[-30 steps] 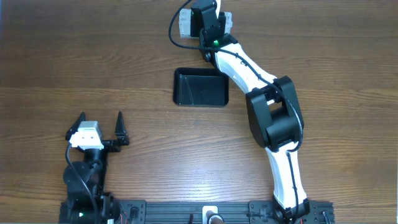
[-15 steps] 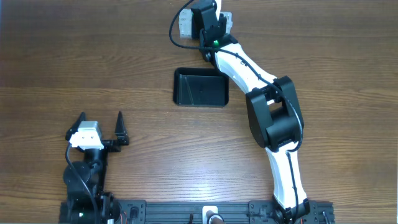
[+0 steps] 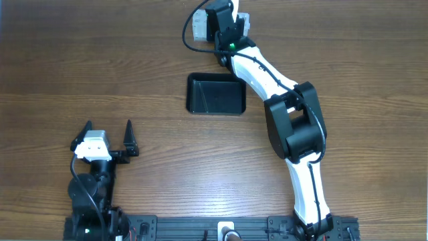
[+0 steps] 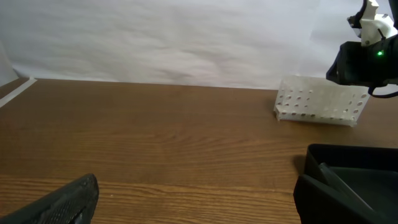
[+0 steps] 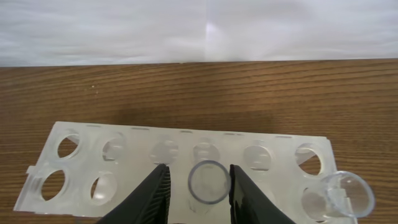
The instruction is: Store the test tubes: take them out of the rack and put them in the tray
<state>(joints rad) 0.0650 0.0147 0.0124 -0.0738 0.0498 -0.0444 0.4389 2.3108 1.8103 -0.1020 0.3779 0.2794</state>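
No change shows against the earlier top views: both arms, the rack (image 3: 198,25) and the tray (image 3: 190,94) lie just as they did half a second and a full second ago. One test tube (image 5: 209,182) stands upright in a hole of the rack's nearer row, about midway along it. Its open mouth faces the right wrist camera and its long axis runs straight down into the rack (image 5: 134,134). A second tube (image 5: 347,194) sits in the end hole of that same row, tilted so that its mouth leans outward past the rack's corner. The rack itself lies with its long side across the right wrist view, two rows of holes facing up. The right gripper (image 5: 199,167) hangs directly over the rack with its fingers set narrowly on either side of the upright tube. One finger is at the tube's rim and the other stands just apart from it, so the tube is bracketed but not visibly clamped. In the top view the right gripper (image 3: 224,20) covers the middle of the rack. The black tray lies near the rack on the side toward the arm bases, with nothing in it. The left gripper (image 3: 108,134) hangs well apart from the rack, high above the wooden table (image 3: 334,67), its fingers spread wide and holding nothing. From its wrist camera the rack (image 4: 320,106) shows beyond the tray (image 4: 354,162).
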